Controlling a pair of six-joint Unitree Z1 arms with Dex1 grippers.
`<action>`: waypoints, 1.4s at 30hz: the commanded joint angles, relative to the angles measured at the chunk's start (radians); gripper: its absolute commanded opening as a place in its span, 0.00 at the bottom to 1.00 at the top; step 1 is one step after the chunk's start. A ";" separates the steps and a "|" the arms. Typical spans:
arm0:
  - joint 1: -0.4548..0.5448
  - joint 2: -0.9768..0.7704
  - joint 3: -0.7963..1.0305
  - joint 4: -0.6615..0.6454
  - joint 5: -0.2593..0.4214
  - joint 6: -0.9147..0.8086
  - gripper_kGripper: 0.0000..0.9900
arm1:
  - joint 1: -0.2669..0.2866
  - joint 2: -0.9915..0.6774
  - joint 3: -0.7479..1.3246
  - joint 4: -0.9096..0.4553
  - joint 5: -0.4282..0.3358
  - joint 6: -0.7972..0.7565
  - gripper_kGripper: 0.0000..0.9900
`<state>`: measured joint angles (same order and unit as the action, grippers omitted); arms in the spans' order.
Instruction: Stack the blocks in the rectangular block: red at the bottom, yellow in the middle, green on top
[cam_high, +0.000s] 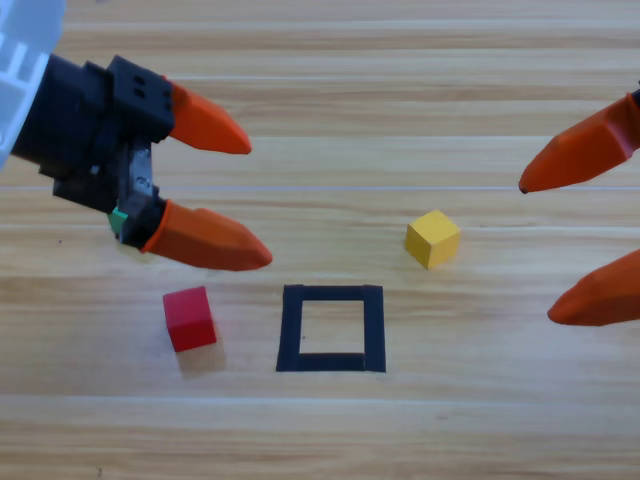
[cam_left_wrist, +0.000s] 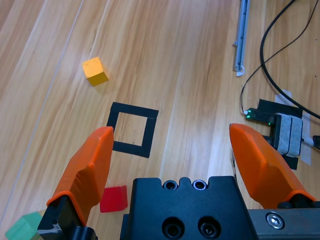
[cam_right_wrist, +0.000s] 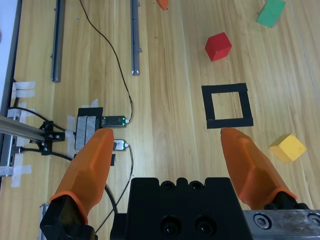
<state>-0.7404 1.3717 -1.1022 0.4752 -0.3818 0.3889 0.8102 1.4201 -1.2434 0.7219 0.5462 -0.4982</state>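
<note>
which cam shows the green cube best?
Right wrist view: the green cube lies fully exposed beyond the red cube. Left wrist view catches much of it, partly cut off. In the high view, only a sliver shows beneath the left claw.

Wood grain under me, matt blocks, smooth orange jaws.

The table (cam_high: 420, 440) is pale planked wood with a light sheen. Red (cam_high: 189, 318) and yellow (cam_high: 432, 239) cubes look matt, the square outline (cam_high: 331, 328) is dull black tape, and my left gripper (cam_high: 255, 200) has smooth plastic-looking jaws.
</note>
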 joint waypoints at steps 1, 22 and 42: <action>-0.022 -0.010 0.033 0.005 0.012 -0.010 1.00 | 0.026 0.043 0.013 0.018 -0.018 -0.005 0.95; -0.020 0.029 0.019 0.042 0.636 -0.871 1.00 | 0.009 0.264 -0.047 -0.193 -0.631 0.569 0.95; -0.014 0.429 -0.056 0.267 0.552 -1.423 1.00 | 0.003 0.701 -0.401 0.050 -0.759 0.639 0.95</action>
<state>-0.7437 1.6865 -1.1361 0.7379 0.2295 -0.9922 0.8108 1.9566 -1.5389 0.6506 -0.2046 0.1540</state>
